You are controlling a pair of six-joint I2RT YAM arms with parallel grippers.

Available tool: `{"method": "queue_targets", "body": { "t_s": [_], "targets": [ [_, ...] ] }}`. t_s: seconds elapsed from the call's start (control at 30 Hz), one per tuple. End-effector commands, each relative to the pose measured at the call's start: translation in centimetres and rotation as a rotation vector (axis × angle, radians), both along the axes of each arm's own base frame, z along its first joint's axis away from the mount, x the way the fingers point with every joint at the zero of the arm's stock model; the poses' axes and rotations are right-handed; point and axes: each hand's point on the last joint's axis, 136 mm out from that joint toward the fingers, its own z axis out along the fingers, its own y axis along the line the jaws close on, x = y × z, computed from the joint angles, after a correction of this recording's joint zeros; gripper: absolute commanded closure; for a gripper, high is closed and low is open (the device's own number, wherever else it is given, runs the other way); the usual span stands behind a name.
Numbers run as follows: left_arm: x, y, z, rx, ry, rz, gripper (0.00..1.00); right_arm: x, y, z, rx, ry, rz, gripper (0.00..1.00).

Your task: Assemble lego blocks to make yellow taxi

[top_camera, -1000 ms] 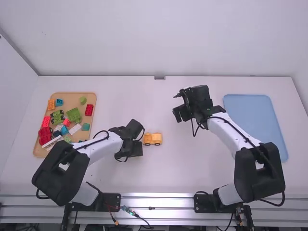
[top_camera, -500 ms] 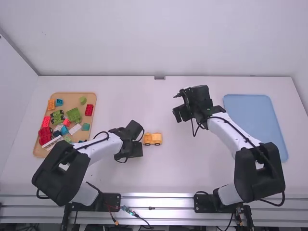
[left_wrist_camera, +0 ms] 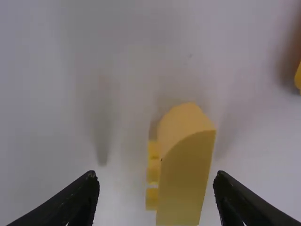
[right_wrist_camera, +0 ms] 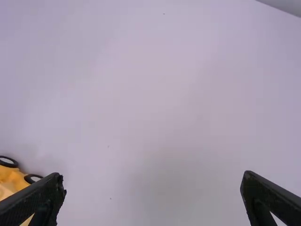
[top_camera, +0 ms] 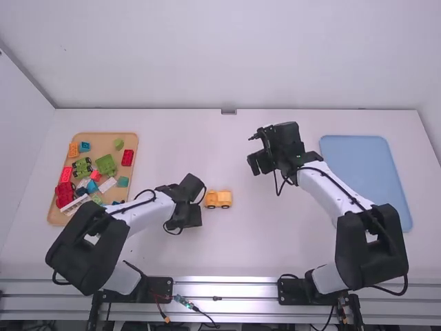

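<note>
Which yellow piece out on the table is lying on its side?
The curved block framed by the open left pincer: its studs point sideways, whereas the wheeled piece stands on its wheels.

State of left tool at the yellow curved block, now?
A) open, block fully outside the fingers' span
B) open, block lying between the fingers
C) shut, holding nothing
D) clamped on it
B: the left tool's fingers stand wide apart, with bare table on both sides of the yellow curved block.

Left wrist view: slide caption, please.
Open left gripper with a curved yellow block between its fingers, above the white table.
</note>
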Motion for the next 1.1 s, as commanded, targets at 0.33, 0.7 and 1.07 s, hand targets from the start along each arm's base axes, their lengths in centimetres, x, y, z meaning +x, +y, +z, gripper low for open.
{"method": "queue_targets", "body": {
  "t_s": [0.33,0.7,1.07],
  "targets": [
    [-0.73,0.26,-0.87,0.004,0.008,-0.013,0.40,-0.21,0.09,0.90,0.007,-0.019,0.000,0.01],
    [-0.16,0.41,-0.82,0.011,-0.016,-0.025,0.44,-0.23,0.10,0.89,0.006,-0.018,0.000,0.01],
    [-0.33,0.17,-1.09,0.001,-0.020,-0.032,0.70,-0.23,0.10,0.89,0.006,-0.018,0.001,0.01]
  ]
}}
